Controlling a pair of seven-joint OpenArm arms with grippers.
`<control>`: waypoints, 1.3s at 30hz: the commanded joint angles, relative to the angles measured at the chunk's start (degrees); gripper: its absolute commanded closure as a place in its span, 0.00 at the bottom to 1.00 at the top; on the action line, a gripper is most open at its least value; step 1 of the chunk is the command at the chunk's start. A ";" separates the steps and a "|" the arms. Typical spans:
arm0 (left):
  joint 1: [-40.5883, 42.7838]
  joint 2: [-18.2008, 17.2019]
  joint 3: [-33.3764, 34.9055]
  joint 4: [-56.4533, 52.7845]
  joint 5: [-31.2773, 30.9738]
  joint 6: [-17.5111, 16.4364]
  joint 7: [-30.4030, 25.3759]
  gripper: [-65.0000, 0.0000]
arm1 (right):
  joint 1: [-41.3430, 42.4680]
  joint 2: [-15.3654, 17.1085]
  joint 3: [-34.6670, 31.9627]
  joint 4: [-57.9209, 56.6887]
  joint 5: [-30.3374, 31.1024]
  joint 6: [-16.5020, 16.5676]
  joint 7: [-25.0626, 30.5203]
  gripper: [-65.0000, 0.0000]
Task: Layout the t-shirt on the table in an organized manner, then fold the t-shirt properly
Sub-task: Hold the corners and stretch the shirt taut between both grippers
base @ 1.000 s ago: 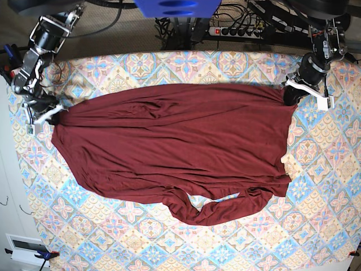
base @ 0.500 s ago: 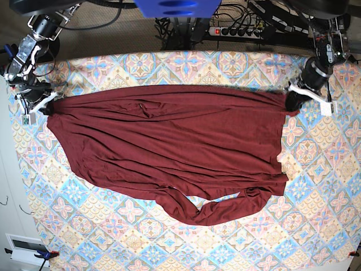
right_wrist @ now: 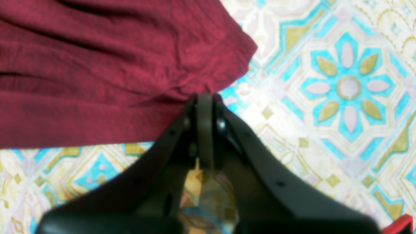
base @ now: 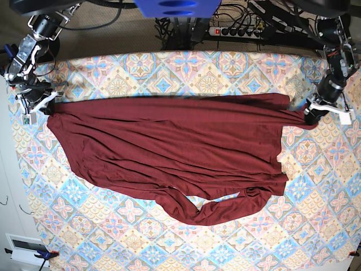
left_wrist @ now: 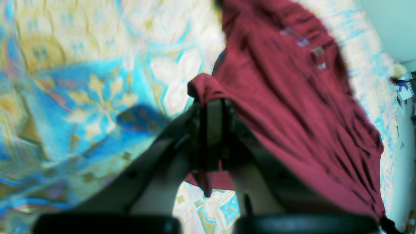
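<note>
t-shirt point(base: 169, 147) spread across mid bench point(base: 169, 248), top edge pulled taut from 9 to 3 o'clock, one sleeve looped at 6. Left tool point(base: 311, 116) at 3 o'clock, clamped on a bunched corner of the fabric. Right tool point(base: 46, 107) at 9 o'clock, pinched together on the opposite corner. Power strip point(base: 237, 31) behind the bench at 12.

The dark maroon long-sleeved knit t-shirt point(base: 169, 152) lies spread across the middle of the patterned cloth-covered table point(base: 169, 248), its far edge stretched between both sides, one sleeve, apparently bunched, curling toward the near edge.
</note>
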 commanded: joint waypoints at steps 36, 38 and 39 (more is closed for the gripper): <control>2.02 -1.56 9.24 -7.05 1.32 -0.44 5.18 0.36 | 0.63 0.07 0.22 5.90 0.43 -0.32 -2.73 1.00; 1.84 -1.39 9.24 -7.31 1.41 -0.44 5.09 0.36 | 0.72 0.07 0.14 5.81 0.43 -0.32 -2.73 1.00; 1.75 -1.21 9.24 -7.31 1.41 -0.44 5.09 0.36 | 0.72 0.07 -0.13 5.81 0.43 -0.32 -2.73 1.00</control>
